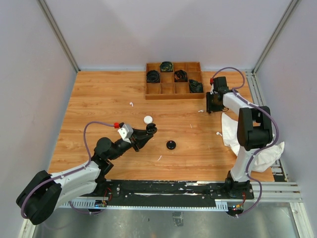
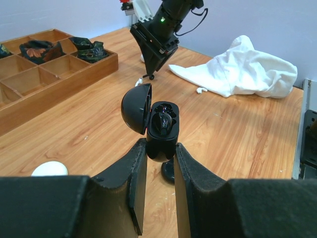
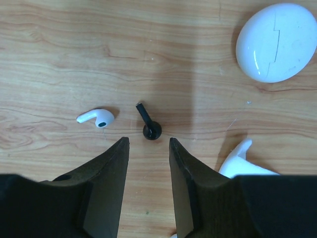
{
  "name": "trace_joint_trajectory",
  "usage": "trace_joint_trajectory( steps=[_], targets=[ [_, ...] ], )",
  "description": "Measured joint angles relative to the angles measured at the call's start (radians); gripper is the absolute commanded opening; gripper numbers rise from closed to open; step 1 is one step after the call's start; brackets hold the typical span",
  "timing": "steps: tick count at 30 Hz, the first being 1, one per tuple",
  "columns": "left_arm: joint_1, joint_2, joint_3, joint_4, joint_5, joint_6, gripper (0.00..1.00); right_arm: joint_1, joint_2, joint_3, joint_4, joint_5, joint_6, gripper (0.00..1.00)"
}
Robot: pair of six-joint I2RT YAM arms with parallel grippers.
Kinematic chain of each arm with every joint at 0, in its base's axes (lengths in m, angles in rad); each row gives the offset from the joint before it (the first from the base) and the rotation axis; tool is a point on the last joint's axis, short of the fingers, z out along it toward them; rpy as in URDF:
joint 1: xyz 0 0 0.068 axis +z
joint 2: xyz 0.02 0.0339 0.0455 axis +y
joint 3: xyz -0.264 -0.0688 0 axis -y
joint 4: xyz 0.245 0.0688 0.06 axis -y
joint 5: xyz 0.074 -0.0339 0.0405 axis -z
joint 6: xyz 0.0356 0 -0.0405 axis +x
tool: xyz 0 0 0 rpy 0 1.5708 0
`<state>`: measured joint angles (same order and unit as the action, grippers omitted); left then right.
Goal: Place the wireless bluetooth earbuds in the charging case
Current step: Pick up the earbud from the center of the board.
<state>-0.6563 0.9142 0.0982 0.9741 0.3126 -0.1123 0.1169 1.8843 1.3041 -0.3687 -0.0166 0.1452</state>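
Up close — left tool (image 2: 159,147) clamps opened case (image 2: 162,125); right tool (image 3: 147,142) apart over earbud (image 3: 149,127).

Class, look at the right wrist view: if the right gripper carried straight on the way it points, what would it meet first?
Most likely the black earbud lying just ahead of the right gripper, in line with its gap, though depth is unclear.

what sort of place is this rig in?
Looks like a robot lab test cell: bare white panel walls enclose a wood-laminate table, the left arm and right arm bolt to a metal rail, and a wooden divider tray sits at the back.
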Motion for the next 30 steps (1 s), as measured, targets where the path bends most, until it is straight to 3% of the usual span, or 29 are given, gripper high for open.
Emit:
trace_joint_trajectory(
  steps=[21, 30],
  targets=[
    [0.000, 0.009, -0.002, 0.002, 0.015, 0.000, 0.00, -0.040, 0.092, 0.050, 0.006, -0.035, -0.026, 0.32],
    [0.000, 0.011, -0.002, 0.003, 0.027, 0.000, 0.00, -0.040, 0.093, 0.054, 0.000, -0.074, -0.114, 0.16]
  ],
)
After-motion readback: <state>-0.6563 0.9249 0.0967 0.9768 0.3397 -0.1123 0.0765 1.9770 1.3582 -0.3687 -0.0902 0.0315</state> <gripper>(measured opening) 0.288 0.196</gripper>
